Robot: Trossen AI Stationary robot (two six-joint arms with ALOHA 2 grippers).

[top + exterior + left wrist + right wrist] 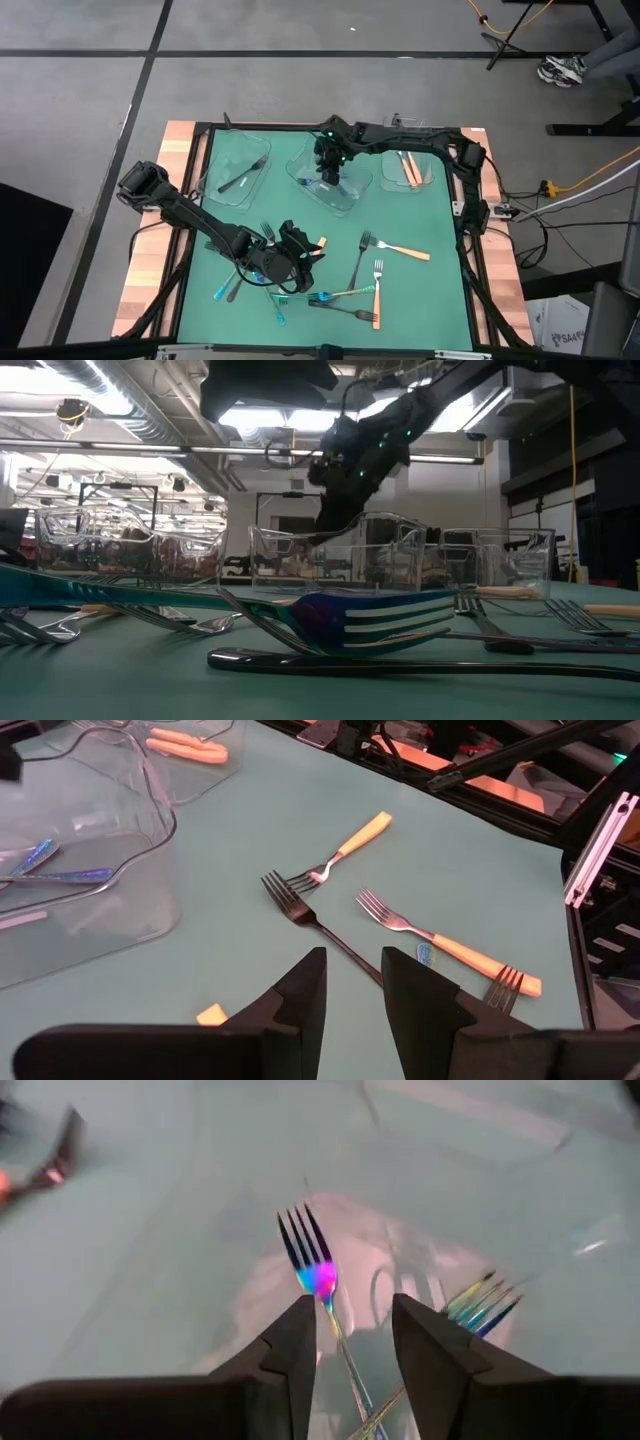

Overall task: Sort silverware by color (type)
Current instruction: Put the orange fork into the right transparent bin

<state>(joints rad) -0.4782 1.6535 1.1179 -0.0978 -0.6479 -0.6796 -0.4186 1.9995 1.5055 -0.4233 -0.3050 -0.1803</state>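
- Under the right hand (328, 178), middle clear tray (305, 165): iridescent forks (318, 1270) lie on its floor. One shows straight ahead of the fingers, tines pointing away; a second set of tines (480, 1302) sits just beside the far finger.
- Right hand's fingers stand apart with nothing between them; the fork's handle runs below the gap, and contact cannot be told.
- Beside that tray, the tray (425, 172) nearer the right arm's base holds orange-handled pieces (408, 167); the tray (222, 165) on the other side holds one dark fork (243, 176).
- Left hand (290, 258) is high over the green worktop (400, 210), fingers parted a little, gripping nothing.
- Ahead of the left hand: a dark fork (300, 910) lying toward the gap, two orange-handled forks (440, 942) just beyond it, well clear of the fingers.
- More silverware (345, 295) lies in a loose, crossing heap beside the left hand; pieces overlap and the count is unclear.
- Low view: near forks block most of the worktop; tray contents hard to make out.
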